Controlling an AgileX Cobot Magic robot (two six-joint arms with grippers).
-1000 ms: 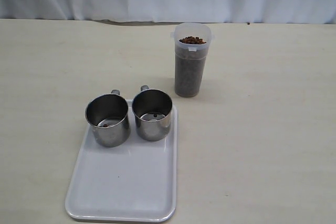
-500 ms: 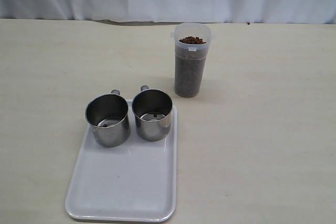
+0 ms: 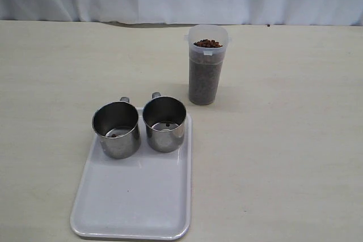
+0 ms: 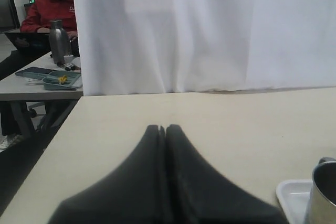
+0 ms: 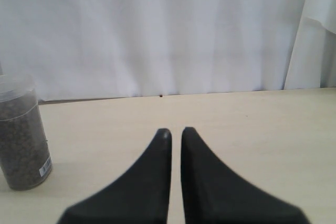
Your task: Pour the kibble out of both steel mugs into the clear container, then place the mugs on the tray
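Two steel mugs stand side by side on the far end of the white tray [image 3: 133,196]: the left mug [image 3: 116,130] and the right mug [image 3: 164,124], handles facing away. Each looks almost empty, with a stray pellet or two inside. The clear container [image 3: 207,75] stands upright beyond the tray, filled with kibble [image 3: 207,43] nearly to its rim. Neither arm shows in the exterior view. My left gripper [image 4: 165,127] is shut and empty, with a mug [image 4: 323,192] and the tray corner [image 4: 291,195] off to its side. My right gripper [image 5: 176,130] is shut and empty, with the container [image 5: 21,135] off to its side.
A white curtain hangs behind the beige table. One loose pellet [image 3: 267,25] lies near the table's far edge. In the left wrist view the table's side edge drops off toward a second table [image 4: 42,85] where a person in red sits.
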